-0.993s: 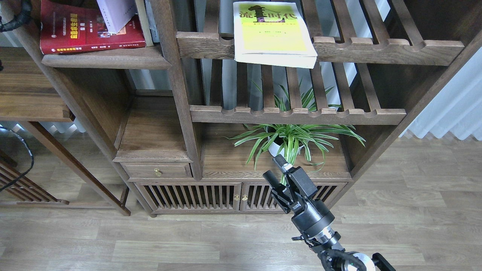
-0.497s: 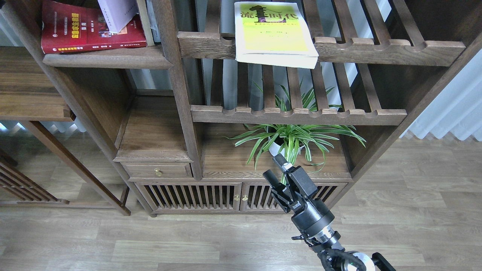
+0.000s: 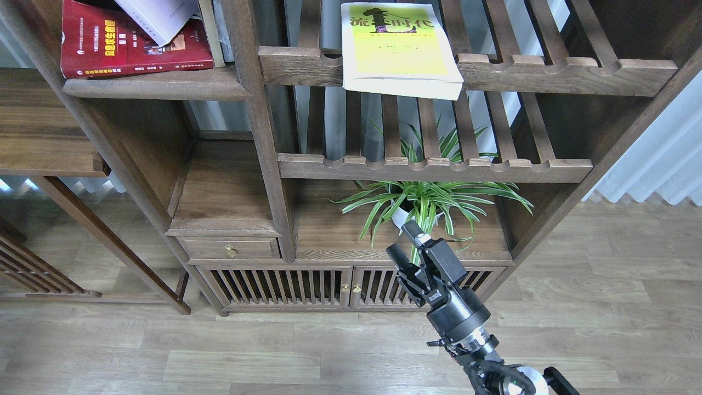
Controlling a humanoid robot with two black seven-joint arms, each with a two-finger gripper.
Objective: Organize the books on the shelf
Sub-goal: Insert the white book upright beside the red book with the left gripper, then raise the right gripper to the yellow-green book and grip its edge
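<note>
A dark red book (image 3: 109, 46) lies flat on the solid dark-brown shelf (image 3: 159, 85) at the top left. A white-lavender book (image 3: 159, 15) rests tilted on top of it, cut off by the frame's top edge. A yellow-green book (image 3: 397, 46) with a black title lies on the upper slatted rack, its near end sticking out past the notched rail. My right gripper (image 3: 400, 240) is low in the centre, in front of the plant. It is open and holds nothing, far below all three books. My left gripper is out of view.
A potted spider plant (image 3: 428, 203) stands on the cabinet top just beyond my right gripper. A second slatted rack (image 3: 433, 167) crosses above it. A small drawer (image 3: 227, 248) and slatted cabinet doors (image 3: 285, 285) sit below. A side table (image 3: 44, 137) is at the left.
The white-lavender book has tipped further to the left over the red one. My right gripper has edged slightly up and to the right. A black cable at the left edge has gone from view.
</note>
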